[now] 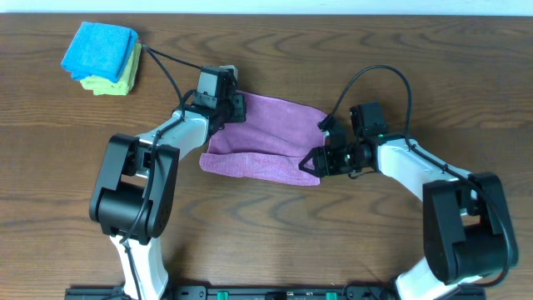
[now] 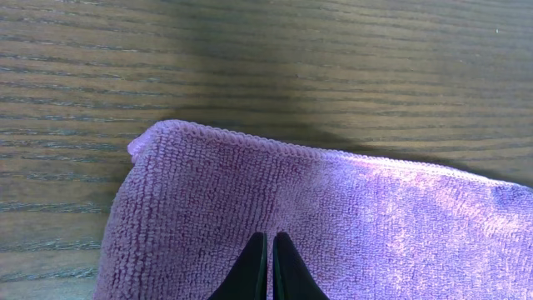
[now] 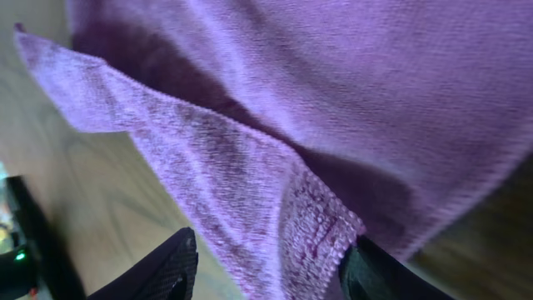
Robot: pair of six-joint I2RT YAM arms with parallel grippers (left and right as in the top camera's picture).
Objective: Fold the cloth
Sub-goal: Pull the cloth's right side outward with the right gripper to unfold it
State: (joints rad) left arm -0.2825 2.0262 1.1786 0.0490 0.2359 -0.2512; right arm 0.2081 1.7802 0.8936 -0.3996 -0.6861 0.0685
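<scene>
The purple cloth [image 1: 262, 137] lies in the middle of the wooden table, with its front part doubled over. My left gripper [image 1: 236, 107] is at the cloth's far left corner. In the left wrist view its fingers [image 2: 268, 242] are shut, tips resting over the cloth [image 2: 350, 208], and nothing shows between them. My right gripper [image 1: 315, 160] is at the cloth's near right corner. In the right wrist view its jaws [image 3: 271, 262] are open, and a lifted corner of the cloth [image 3: 250, 183] hangs between the two fingers. The white tag is not visible.
A bright blue folded cloth [image 1: 100, 46] lies on a yellow-green folded cloth [image 1: 119, 82] at the far left of the table. A black cable [image 1: 171, 62] runs from there to the left arm. The table's far edge [image 1: 333, 12] is at the top.
</scene>
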